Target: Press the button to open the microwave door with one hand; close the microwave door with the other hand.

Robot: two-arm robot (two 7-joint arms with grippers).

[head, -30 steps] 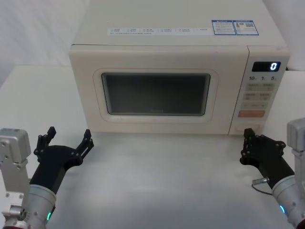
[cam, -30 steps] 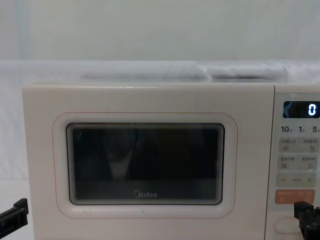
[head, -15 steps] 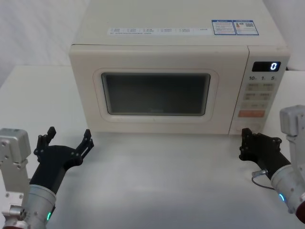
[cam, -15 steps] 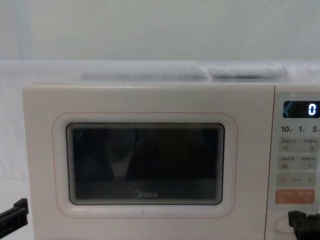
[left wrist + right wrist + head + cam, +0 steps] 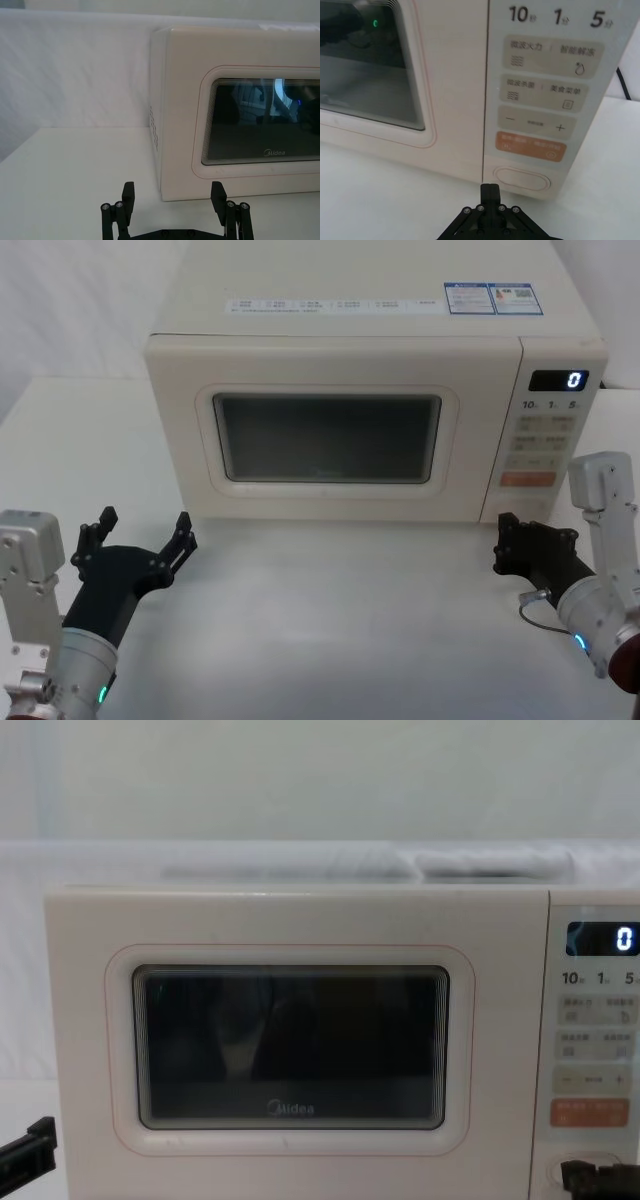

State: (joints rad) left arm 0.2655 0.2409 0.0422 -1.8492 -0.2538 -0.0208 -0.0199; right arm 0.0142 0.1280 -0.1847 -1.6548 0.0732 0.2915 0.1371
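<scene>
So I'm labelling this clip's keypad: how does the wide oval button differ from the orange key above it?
The button is cream-white like the panel, while the orange key stands out in colour. The button is an oval with a raised rim and no markings; the orange key is a rounded rectangle with small white print. The button sits lowest on the keypad, with the shut right gripper just before it; the orange key is one row up. Both are wide keys.

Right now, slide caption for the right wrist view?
Shut right gripper just short of the button, door closed.
</scene>
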